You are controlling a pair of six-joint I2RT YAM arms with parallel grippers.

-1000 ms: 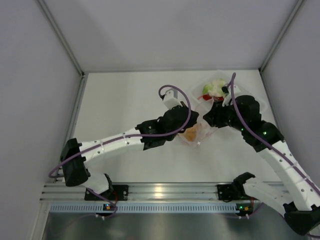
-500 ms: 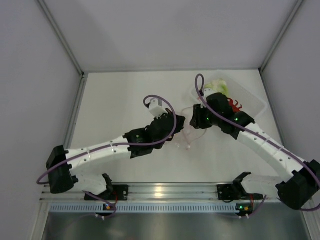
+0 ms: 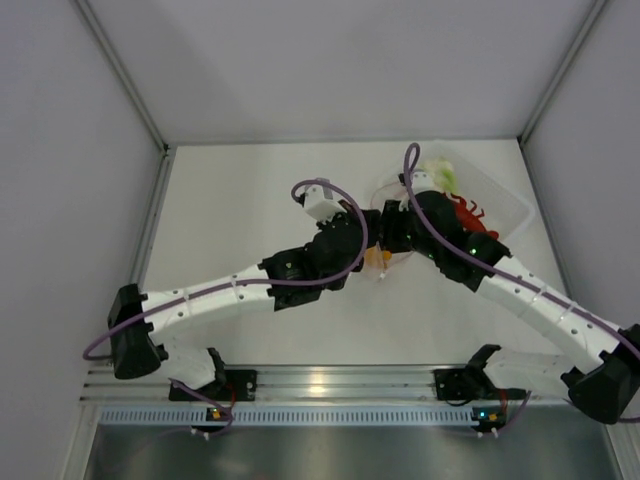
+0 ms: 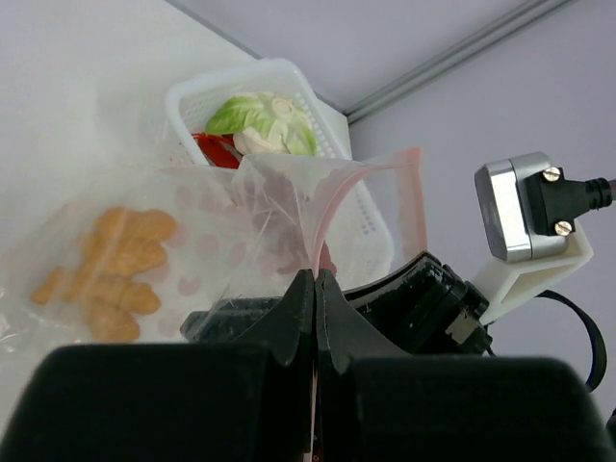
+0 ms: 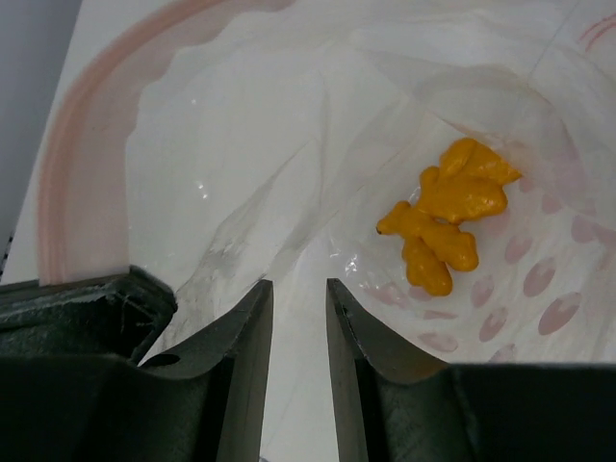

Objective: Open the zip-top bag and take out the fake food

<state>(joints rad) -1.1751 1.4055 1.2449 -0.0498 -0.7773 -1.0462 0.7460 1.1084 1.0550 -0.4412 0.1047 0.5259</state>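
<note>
Since half a second ago, the left gripper [image 4: 315, 281] has shifted up the table and closed in on the right gripper. Both now meet at the small clear, crinkly zip-top bag [image 3: 388, 266] with the pink zip strip [image 4: 414, 197].

Left gripper: jaws together, clamped on one edge of the bag film, holding the mouth raised.
Right gripper: jaws narrowly apart at the open mouth, over loose film; no grip is visible.

Contents: the orange ridged plastic piece [image 5: 445, 214] lies inside the bag, near its bottom. The red plastic lobster [image 3: 468, 214] and the white-and-green leafy vegetable piece [image 4: 262, 117] lie in the pale rectangular tray [image 3: 505, 205] just beyond.

Hazards:
- If the right jaws close on both walls together, the mouth is pinched closed and the orange piece remains trapped.
- Thin film may slip from the left clamp under pull.
- The grippers stand nearly touching, so a small positioning error may cause contact.
- Lifting the bag may spill the piece onto the table.
</note>
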